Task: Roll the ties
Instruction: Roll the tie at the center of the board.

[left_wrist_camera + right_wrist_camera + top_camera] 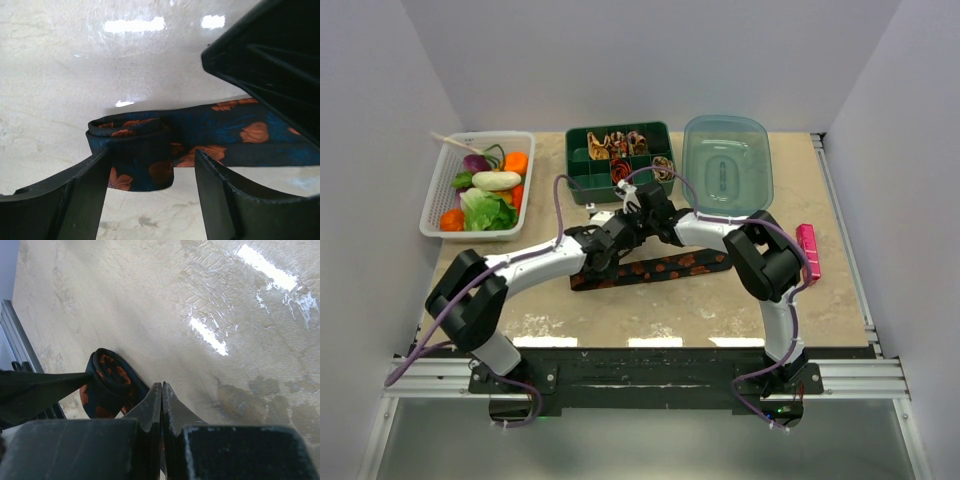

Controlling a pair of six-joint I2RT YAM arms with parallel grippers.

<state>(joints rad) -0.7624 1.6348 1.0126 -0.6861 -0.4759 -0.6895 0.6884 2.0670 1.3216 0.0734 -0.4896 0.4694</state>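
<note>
Left gripper [151, 162] is spread, with one finger [60, 200] on each side of the rolled end [142, 150] of the tie [665, 267], which is black with orange-red spots. One finger lies against the coil's flank or just beside it. The other finger stands clear of the coil, so nothing is clamped. This straddling stance probably serves a fresh hold, so that the coil can be taken again and turned further along the fabric.

Right of the fingers, the unrolled length lies flat on the table [75, 60]. That leaves a straight strip for the coil to travel over.

Right gripper [161, 390] sits just beside the coil with its tips pressed together and nothing visible between them. It appears to act as a stop that keeps the coil from springing loose while the other fingers are apart.

Beyond both grippers stands the green box [582, 168], which holds coiled ties [620, 145] in its compartments. It is near enough to serve as their store.

Limits of observation:
- From above, both wrists cover the coil.
- The number of turns cannot be counted.
- The right gripper's own fingers hide whether its tips bear down on the fabric.
- The tie's far end is cut off in the left wrist view.
- From above, the tie's far end runs in beside the right arm.
</note>
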